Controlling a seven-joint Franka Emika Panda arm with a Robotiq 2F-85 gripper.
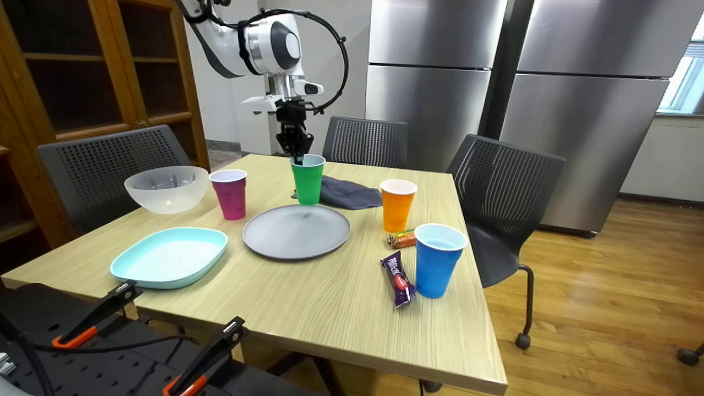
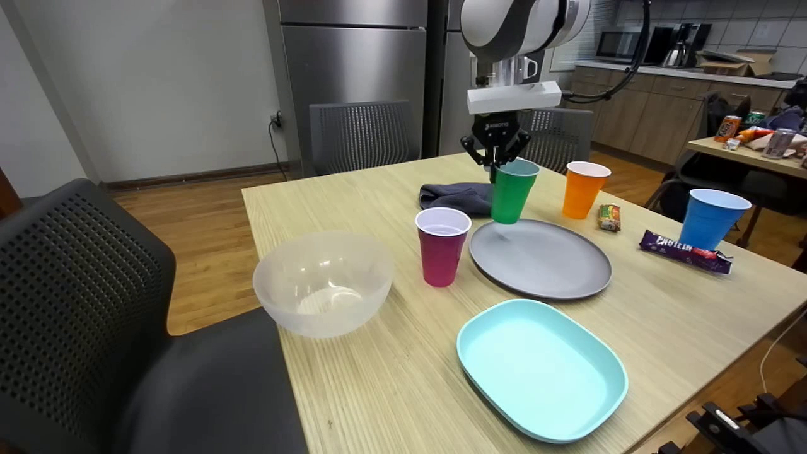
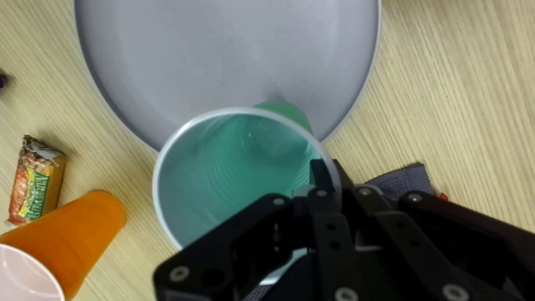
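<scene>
We see the gripper (image 3: 331, 173) pinched tight on the rim of a tapered, ribbed green cup (image 1: 307, 181), its base at the edge of a smooth, round gray plate (image 1: 297, 234); crumpled cloth (image 1: 351, 193) lies nearby on the wood-grained surface (image 1: 330, 300).

1. Bright, even light fills both exterior views; the window (image 1: 681, 82) looks washed out.
2. Pale glare streaks a fridge (image 1: 429, 104); small highlights dot the bowl (image 2: 325, 284).
3. In my wrist view, a faint shadow darkens the plate (image 3: 225, 54) by the cup (image 3: 234, 167).
4. My gripper (image 3: 332, 169) looks slightly soft there, up close.
</scene>
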